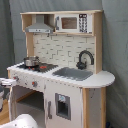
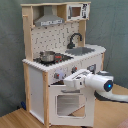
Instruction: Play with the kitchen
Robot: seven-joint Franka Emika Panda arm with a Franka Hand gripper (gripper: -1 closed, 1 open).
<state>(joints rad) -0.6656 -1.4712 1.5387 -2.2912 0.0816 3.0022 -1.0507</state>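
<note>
The kitchen is a tall white and light-wood toy unit with a grey hood, a black faucet and a sink. A small metal pot sits on the stovetop. Red-marked knobs line the front panel. In the second exterior view my gripper reaches in from the right and is right at the front panel, just above the windowed oven door. In the first exterior view only a part of the gripper shows at the left edge.
My white arm with its blue ring stretches across the kitchen's lower right in the second exterior view. A wooden floor lies below and a grey curtain hangs behind. A small microwave sits on the top shelf.
</note>
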